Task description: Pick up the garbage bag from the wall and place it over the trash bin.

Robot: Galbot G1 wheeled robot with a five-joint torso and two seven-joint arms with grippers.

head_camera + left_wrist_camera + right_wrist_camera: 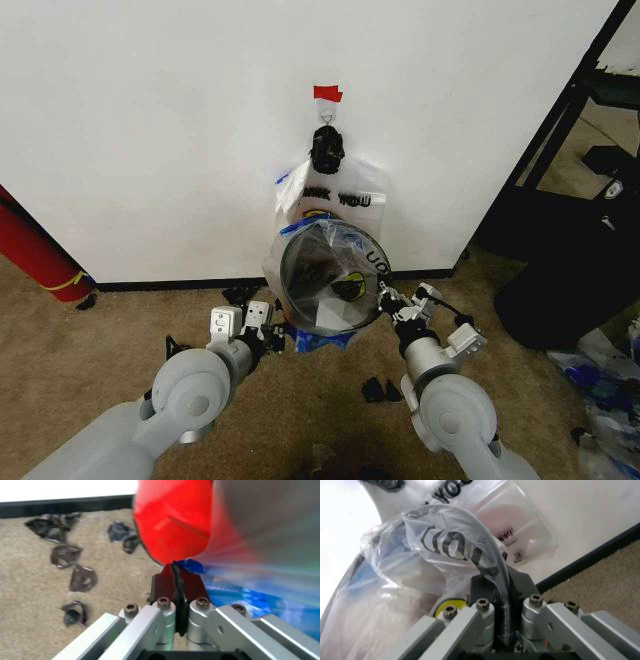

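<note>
**Bag stretched over bin at wall**

Left claw point(175, 570): clenched on garbage bag point(305, 240), low beside the bin's red base; right claw point(501, 588): clenched on bag film at trash bin point(330, 275) rim; bin against wall point(150, 120), below hook point(327, 133).

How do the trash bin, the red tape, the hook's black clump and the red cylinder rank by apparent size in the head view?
1. trash bin
2. red cylinder, partly cut off
3. black clump
4. red tape
</note>
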